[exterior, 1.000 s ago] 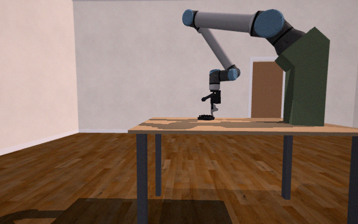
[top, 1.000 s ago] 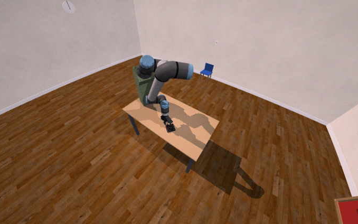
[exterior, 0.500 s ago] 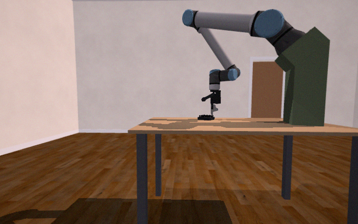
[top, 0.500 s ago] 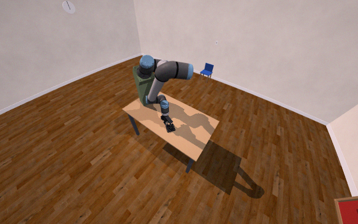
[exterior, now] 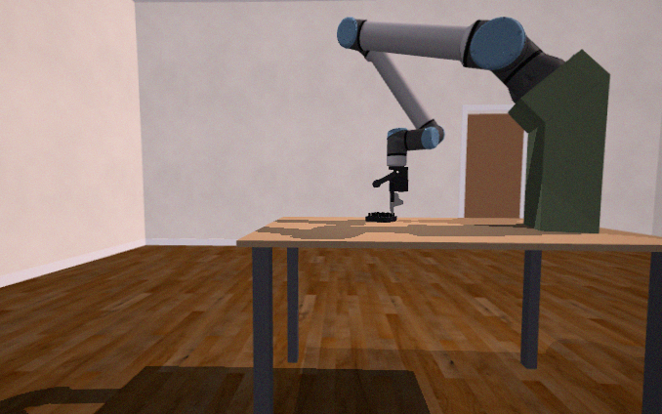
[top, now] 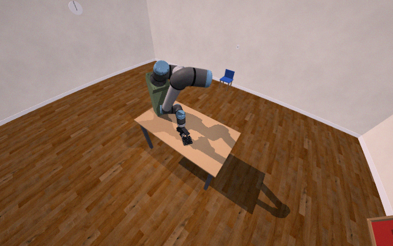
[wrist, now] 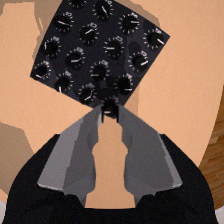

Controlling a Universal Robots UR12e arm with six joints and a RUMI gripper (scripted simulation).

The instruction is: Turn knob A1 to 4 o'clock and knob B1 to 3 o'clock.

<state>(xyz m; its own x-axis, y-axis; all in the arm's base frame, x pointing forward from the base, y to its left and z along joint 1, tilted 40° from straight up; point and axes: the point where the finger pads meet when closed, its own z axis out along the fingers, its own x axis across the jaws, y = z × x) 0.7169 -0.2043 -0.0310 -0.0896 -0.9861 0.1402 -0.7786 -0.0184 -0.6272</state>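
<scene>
One knob appears to be in hand: the corner knob at the end of the knob box nearest the gripper. The fingertips stand close together on either side of it, and seem to pinch it by its sides. The step is probably the grip before a turn, or part of the turn itself; its label is too small and shaded to confirm as A1.

The next move calls for a rotation of the wrist about the knob's own axis, with the tips kept level, until the white pointer meets the wanted hour. Drift sideways could lose the knob or nudge the box round.

The knob box lies flat, skewed to the gripper, on the table. It is a dark, squarish slab set with round black knobs in a four-by-four grid, each ringed by pale ticks. Around the box the tabletop is smooth and tan, crossed by brown shadows. Beside its near corner, the grey fingers show broad slanted faces and scalloped inner edges, narrowing to thin black tips.
</scene>
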